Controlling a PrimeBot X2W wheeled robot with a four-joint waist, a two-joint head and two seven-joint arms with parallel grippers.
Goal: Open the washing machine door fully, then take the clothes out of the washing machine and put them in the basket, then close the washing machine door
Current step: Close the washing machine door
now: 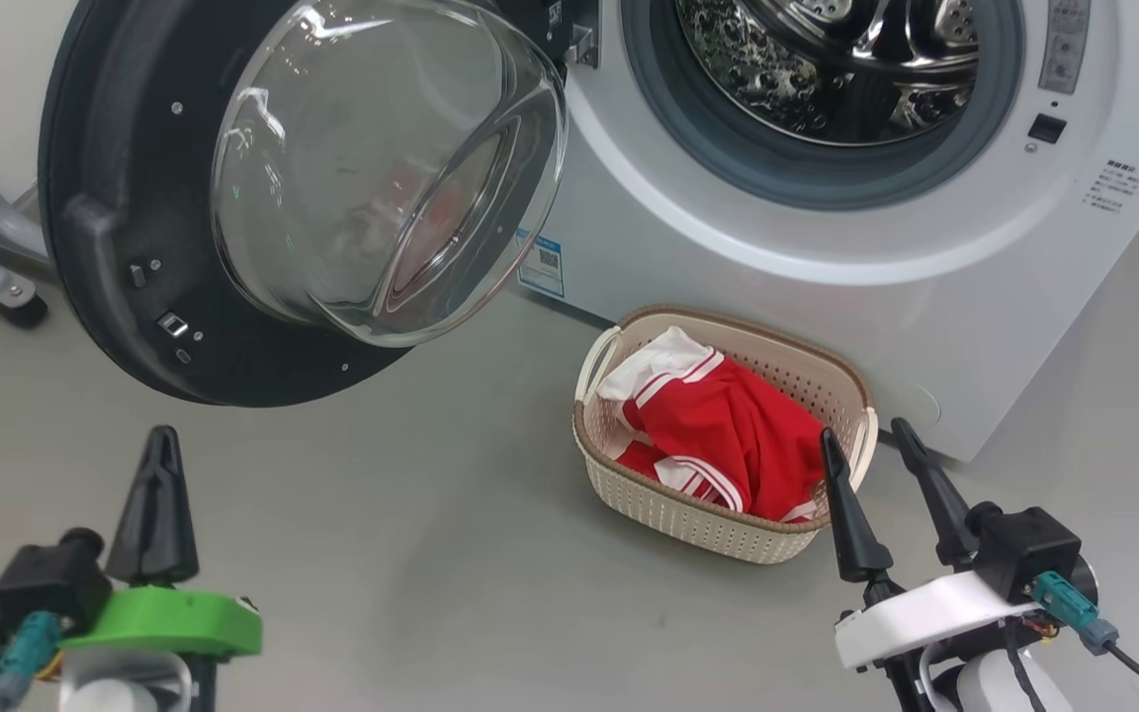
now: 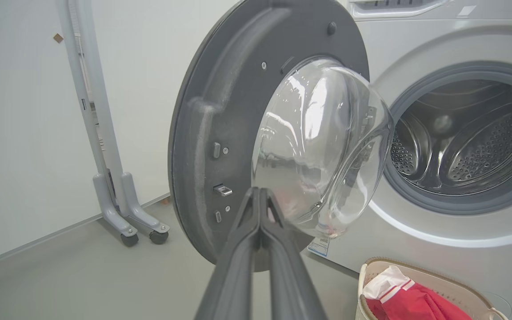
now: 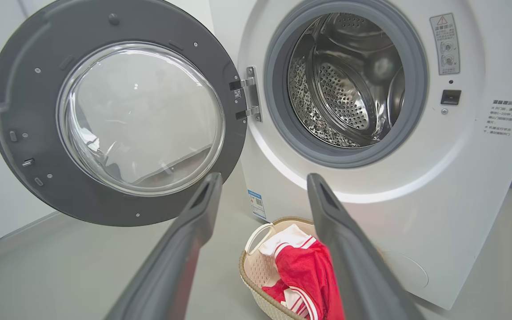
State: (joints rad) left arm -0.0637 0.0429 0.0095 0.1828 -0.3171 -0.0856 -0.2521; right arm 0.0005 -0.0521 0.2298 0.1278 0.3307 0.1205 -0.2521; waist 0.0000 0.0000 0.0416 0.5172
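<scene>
The washing machine point(image 1: 827, 227) stands with its door point(image 1: 125, 198) swung wide open to the left, glass bowl point(image 1: 382, 168) bulging outward. Its steel drum point(image 3: 345, 84) looks bare inside. The red and white clothes point(image 1: 718, 425) lie in the cream basket point(image 1: 688, 519) on the floor in front of the washer. My left gripper point(image 1: 159, 440) is shut with nothing in it, low at the left, below the door; in the left wrist view its fingers point(image 2: 260, 195) point at the door point(image 2: 220, 111). My right gripper point(image 1: 866, 435) is open, just right of the basket.
A grey wheeled stand point(image 2: 118, 209) is against the wall left of the door. Grey floor point(image 1: 411, 554) stretches between my two grippers and in front of the basket point(image 3: 260, 284). A small blue label point(image 1: 542, 262) sits low on the washer front.
</scene>
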